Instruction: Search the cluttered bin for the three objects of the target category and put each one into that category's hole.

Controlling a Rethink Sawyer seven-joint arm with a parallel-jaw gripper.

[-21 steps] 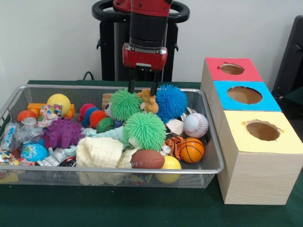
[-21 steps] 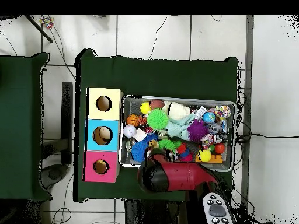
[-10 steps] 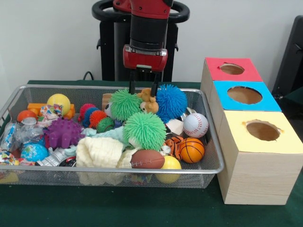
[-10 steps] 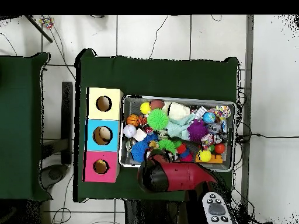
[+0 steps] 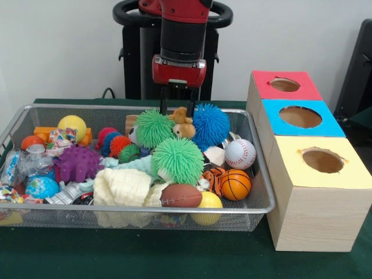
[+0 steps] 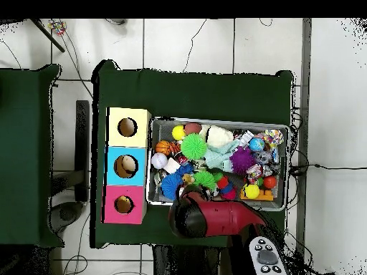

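Bin (image 5: 139, 213) search centres on the plush (image 5: 182, 123), which the tool (image 5: 176, 110) straddles, fingers open and empty: descend squarely, then close without snagging neighbouring puffers.

You see a dark green cloth-covered surface (image 5: 174, 256), a second green surface (image 6: 25, 154) alongside, and a grey button panel on the robot's arm.

In the overhead view, the gripper (image 5: 176, 109) was hidden beneath the arm (image 6: 208, 218). The small brown toy (image 5: 182, 123) between its fingers was partly covered by spiky balls.
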